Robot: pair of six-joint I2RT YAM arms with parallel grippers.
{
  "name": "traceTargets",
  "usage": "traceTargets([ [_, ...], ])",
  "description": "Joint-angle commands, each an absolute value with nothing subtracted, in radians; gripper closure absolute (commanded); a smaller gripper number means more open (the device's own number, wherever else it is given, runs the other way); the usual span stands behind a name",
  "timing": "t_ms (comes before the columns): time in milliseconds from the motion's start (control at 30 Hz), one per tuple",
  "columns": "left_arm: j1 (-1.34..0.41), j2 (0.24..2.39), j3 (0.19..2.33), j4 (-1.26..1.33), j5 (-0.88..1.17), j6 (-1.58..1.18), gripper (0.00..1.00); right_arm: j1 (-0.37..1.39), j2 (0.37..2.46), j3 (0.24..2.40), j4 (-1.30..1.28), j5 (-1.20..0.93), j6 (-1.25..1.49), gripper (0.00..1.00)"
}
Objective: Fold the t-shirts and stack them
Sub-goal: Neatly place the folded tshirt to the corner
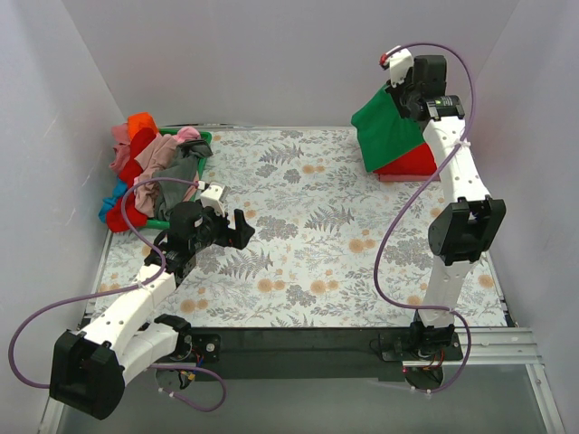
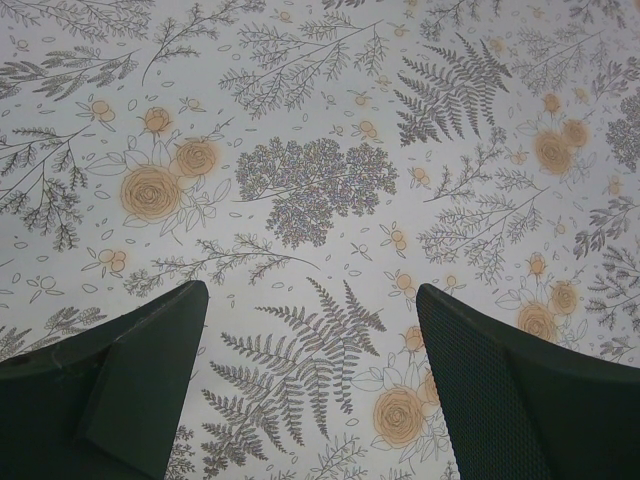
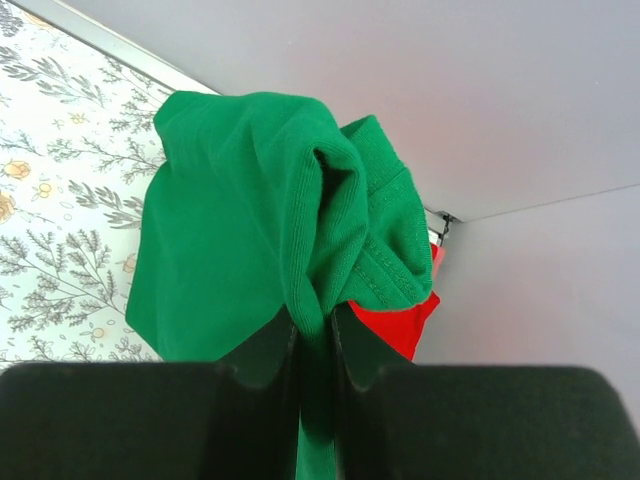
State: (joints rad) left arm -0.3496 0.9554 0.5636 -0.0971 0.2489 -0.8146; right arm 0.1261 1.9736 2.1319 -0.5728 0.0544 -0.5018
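My right gripper (image 1: 404,98) (image 3: 315,325) is shut on a bunched fold of the green t-shirt (image 1: 387,131) (image 3: 240,240), holding it up at the far right corner. The shirt hangs down over a folded red t-shirt (image 1: 418,163) (image 3: 398,322) lying on the cloth. A pile of unfolded t-shirts (image 1: 145,167) in red, orange, pink, grey and blue fills the green basket (image 1: 204,137) at the far left. My left gripper (image 1: 242,230) (image 2: 312,300) is open over the floral cloth (image 2: 320,180), nothing between its fingers.
The grey-white floral cloth (image 1: 308,235) covers the table. White walls close in the back and both sides. The right wall (image 3: 520,290) stands close to the red shirt. A purple cable (image 1: 398,217) loops beside the right arm.
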Motion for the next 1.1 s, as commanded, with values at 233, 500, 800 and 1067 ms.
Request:
traceTargets([
  [233, -0.350, 0.953, 0.555, -0.089, 0.264, -0.799, 0.16, 0.109, 1.965, 2.187, -0.445, 0.153, -0.564, 0.99],
  [500, -0.350, 0.954, 0.555, -0.089, 0.264, -0.799, 0.15, 0.127, 1.988, 2.192, -0.440, 0.207, -0.624, 0.99],
  [800, -0.350, 0.954, 0.555, -0.089, 0.267, -0.799, 0.15, 0.156, 2.003, 2.158, -0.417, 0.290, -0.695, 0.99],
  [1067, -0.350, 0.956, 0.555, -0.089, 0.267, -0.799, 0.15, 0.216, 1.957, 1.935, -0.152, 0.503, -0.856, 0.99],
])
